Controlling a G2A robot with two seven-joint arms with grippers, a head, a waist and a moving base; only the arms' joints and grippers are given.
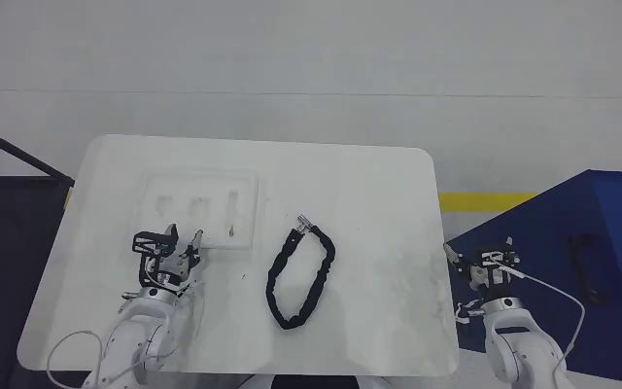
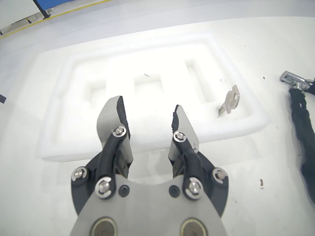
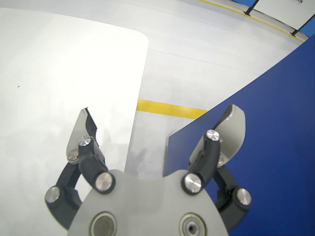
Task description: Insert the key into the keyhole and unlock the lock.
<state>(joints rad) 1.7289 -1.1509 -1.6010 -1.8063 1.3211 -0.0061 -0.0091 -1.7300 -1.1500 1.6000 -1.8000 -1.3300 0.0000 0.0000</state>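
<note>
Both left gripper (image 2: 147, 108) and right gripper (image 3: 157, 112) are spread empty; the key (image 1: 231, 230), at the tray's (image 1: 199, 177) four o'clock, is to be grasped next.

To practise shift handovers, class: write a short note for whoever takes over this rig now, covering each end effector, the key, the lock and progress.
Left end effector: open, empty, at the foam tray's near edge.
Right end effector: open, empty, over the table's right edge.
Key lies in the tray; chain lock lies mid-table, apart from it.
Done: nothing yet.
Left: pick up key, insert, turn.
</note>
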